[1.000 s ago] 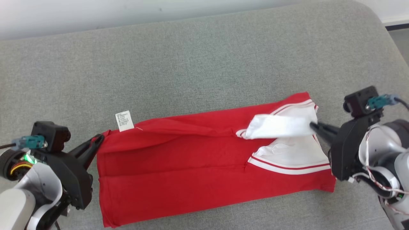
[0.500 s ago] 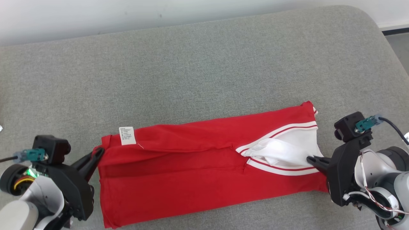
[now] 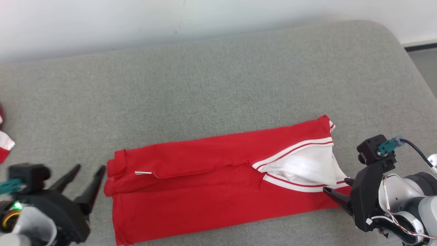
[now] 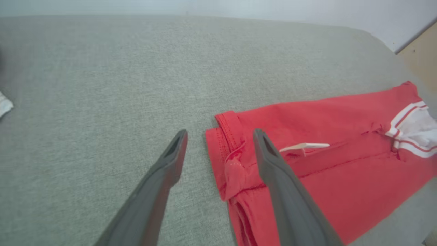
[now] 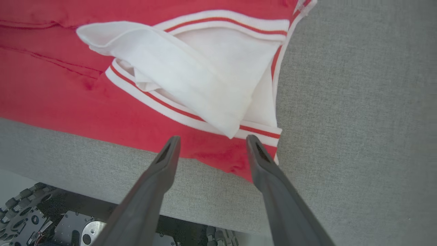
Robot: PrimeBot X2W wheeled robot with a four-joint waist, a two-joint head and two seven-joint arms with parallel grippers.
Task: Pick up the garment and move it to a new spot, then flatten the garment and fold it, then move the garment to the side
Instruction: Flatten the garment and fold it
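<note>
A red garment (image 3: 205, 184) with white striped trim lies folded into a long band on the grey cushion (image 3: 218, 89). Its white collar end (image 3: 307, 167) points right, and a small white label (image 3: 143, 173) lies near its left end. My left gripper (image 3: 90, 167) is open just left of the garment's left edge and holds nothing. In the left wrist view the left gripper (image 4: 220, 131) straddles the hem of the garment (image 4: 341, 164). My right gripper (image 3: 336, 184) is open at the lower right corner. In the right wrist view the right gripper (image 5: 213, 137) hovers just short of the white fold (image 5: 191, 78).
Another red and white cloth (image 3: 5, 143) lies at the cushion's far left edge. A pale wall (image 3: 170, 17) runs behind the cushion. The cushion's front edge is close below the garment, with my wheeled base (image 5: 51, 222) under it. Bare grey cushion extends behind the garment.
Both grippers have opened and let go of the garment's ends. The white collar flap has dropped flat and the label has turned over. The head camera has also shifted.
</note>
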